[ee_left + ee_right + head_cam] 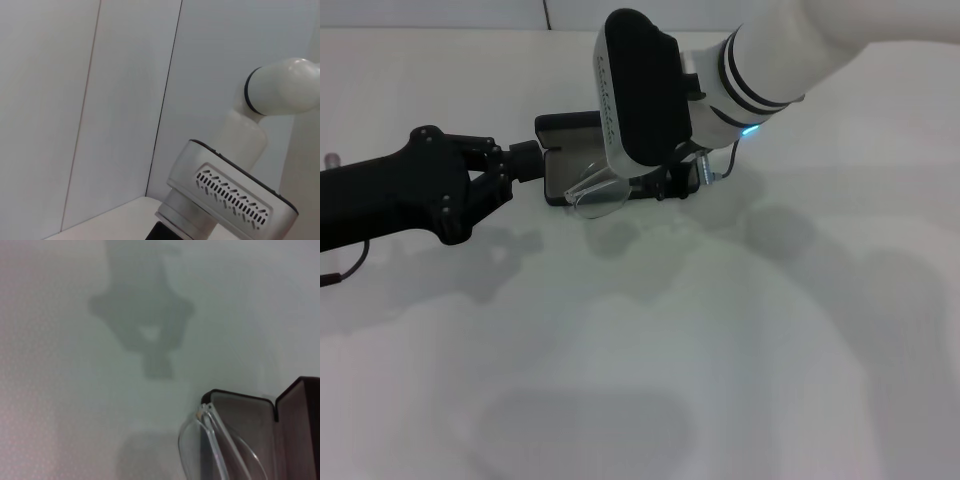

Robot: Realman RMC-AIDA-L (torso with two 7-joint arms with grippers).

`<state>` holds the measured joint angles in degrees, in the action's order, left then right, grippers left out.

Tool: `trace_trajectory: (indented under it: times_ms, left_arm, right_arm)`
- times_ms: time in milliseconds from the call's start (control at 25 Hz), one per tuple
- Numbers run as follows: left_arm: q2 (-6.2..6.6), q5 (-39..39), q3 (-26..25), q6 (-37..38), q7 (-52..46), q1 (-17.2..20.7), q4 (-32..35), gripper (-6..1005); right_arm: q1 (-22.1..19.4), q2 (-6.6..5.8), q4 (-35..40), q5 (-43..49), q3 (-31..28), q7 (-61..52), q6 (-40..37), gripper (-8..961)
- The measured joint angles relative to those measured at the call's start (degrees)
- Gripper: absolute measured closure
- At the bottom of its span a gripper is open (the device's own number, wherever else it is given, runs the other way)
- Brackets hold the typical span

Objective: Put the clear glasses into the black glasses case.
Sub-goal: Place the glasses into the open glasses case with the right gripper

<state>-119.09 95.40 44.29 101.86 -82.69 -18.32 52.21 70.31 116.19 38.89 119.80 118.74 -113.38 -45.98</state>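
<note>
Currently we judge the task roughly midway: the clear glasses [592,193] are carried over the black glasses case [560,150] but not yet settled inside. In the head view the right gripper [665,183] sits under its white wrist housing, directly above the open case; its fingers are hidden, so we cannot tell whether it is clenched on the glasses, though the glasses hang just off its near side. The left gripper [528,160] reaches in from the opposite side, its tip at the case's edge; it is clenched, though whether on the case is likewise unclear.

In the right wrist view the clear glasses [215,445] overlap the case's [250,415] open tray, one lens end past its rim. The frame is colourless, with rounded lenses, arms seemingly folded. Remaining, in our judgement: lower, release, perhaps close the lid.
</note>
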Motion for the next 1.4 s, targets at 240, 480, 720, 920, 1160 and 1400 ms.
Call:
trace_trajectory:
  times_ms: [240,480,720,920,1160,1400]
  left_arm:
    - [0.00,0.10,0.00,0.08,-0.08,-0.26,0.00,904]
    - [0.00,0.14,0.00,0.09,-0.10,-0.34,0.00,902]
    - [0.00,0.12,0.00,0.09,-0.10,-0.40,0.00,901]
    - [0.00,-0.04,0.00,0.01,-0.10,-0.41,0.00,900]
    - [0.00,-0.08,0.00,0.00,-0.10,-0.55,0.00,898]
    - [-0.05,0.04,0.00,0.00,-0.10,-0.88,0.00,897]
  right_arm:
    - [-0.05,0.00,-0.07,-0.18,1.27,0.01,1.06,831]
    - [-0.19,0.00,-0.05,-0.42,2.79,0.01,2.89,831]
    - [-0.03,0.00,-0.12,-0.77,4.38,0.01,3.62,830]
    - [-0.01,0.00,0.12,-0.80,4.92,0.01,3.72,830]
    - [-0.06,0.00,-0.09,-0.87,5.62,0.01,4.36,838]
    - [-0.11,0.00,-0.18,-1.44,6.56,0.00,5.40,846]
